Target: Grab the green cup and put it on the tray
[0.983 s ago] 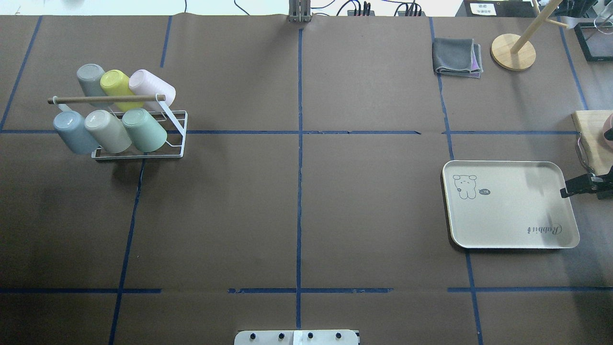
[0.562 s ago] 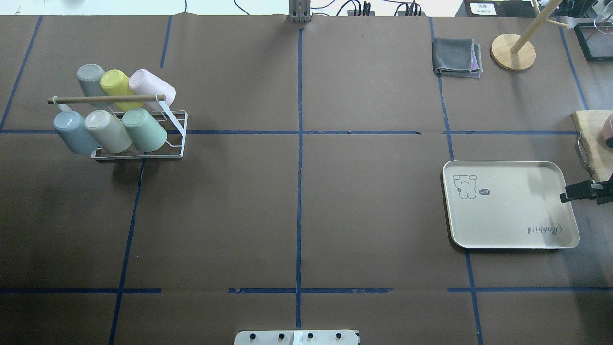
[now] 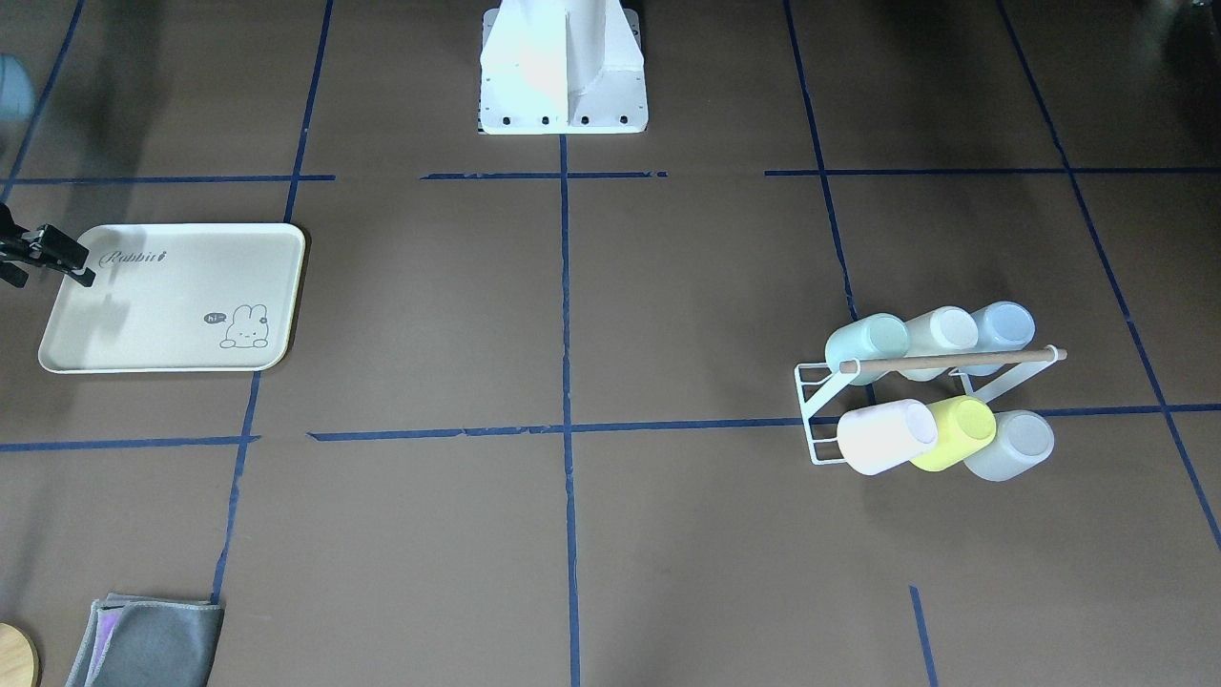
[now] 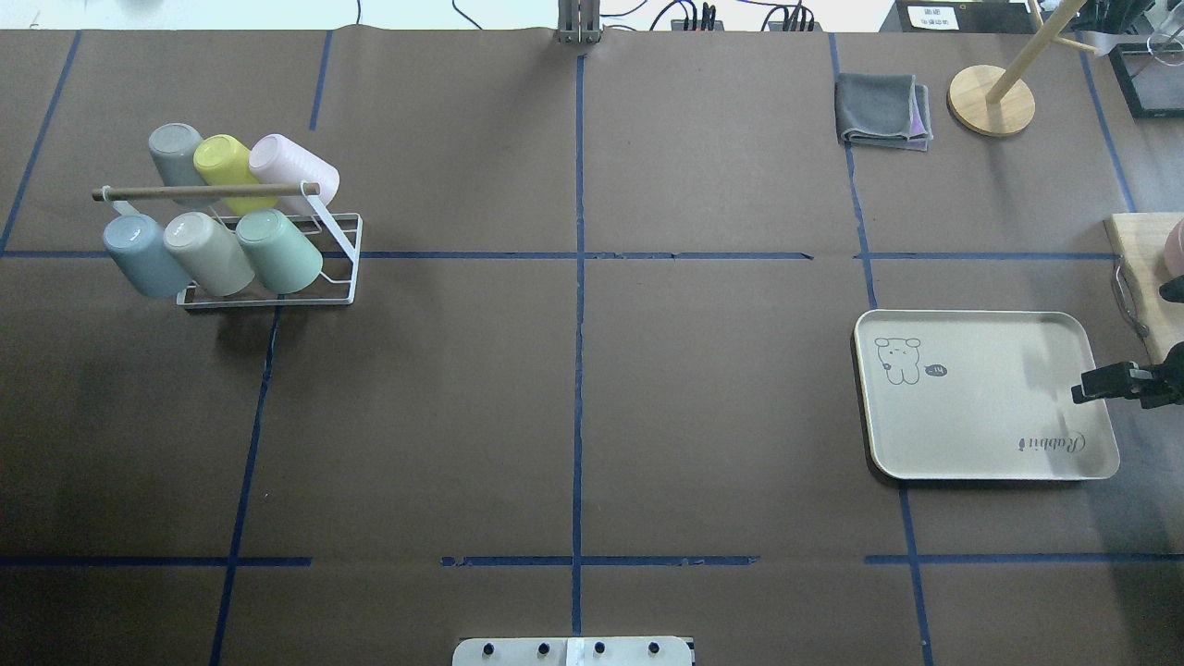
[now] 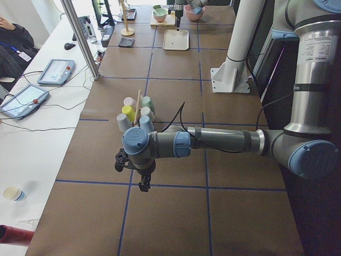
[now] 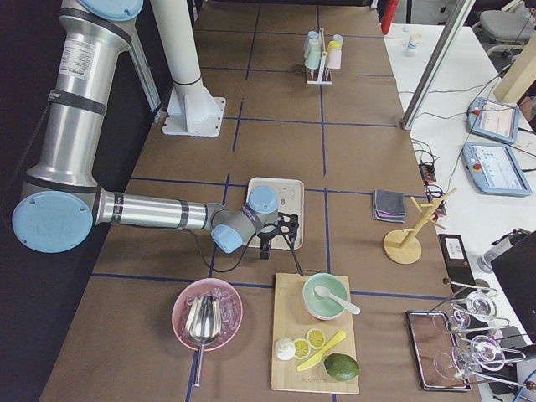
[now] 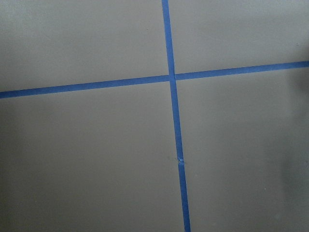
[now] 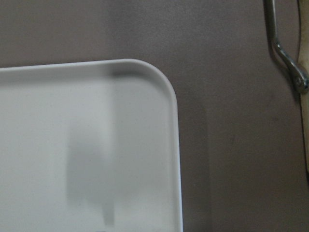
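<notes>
The green cup point(image 4: 277, 252) is pale mint and sits tilted on a white wire rack point(image 4: 342, 277) at the table's left; it also shows in the front view point(image 3: 866, 343). The cream tray point(image 4: 985, 416) with a bunny drawing lies empty at the right, also in the front view point(image 3: 153, 315) and the right wrist view point(image 8: 87, 145). My right gripper point(image 4: 1115, 388) hangs open and empty over the tray's right edge, far from the cup. My left gripper point(image 5: 141, 181) shows only in the exterior left view, above bare table beyond the rack; it is open.
The rack also holds yellow-green point(image 4: 222, 166), pink, blue and grey cups. A wooden board point(image 4: 1142, 264) with a metal handle lies just right of the tray. A folded grey cloth point(image 4: 883, 111) and a round wooden stand base point(image 4: 990, 100) are at the back right.
My right gripper has moved along the tray's right edge toward the robot's side and slightly inward over the tray. The cups and tray have not moved.
</notes>
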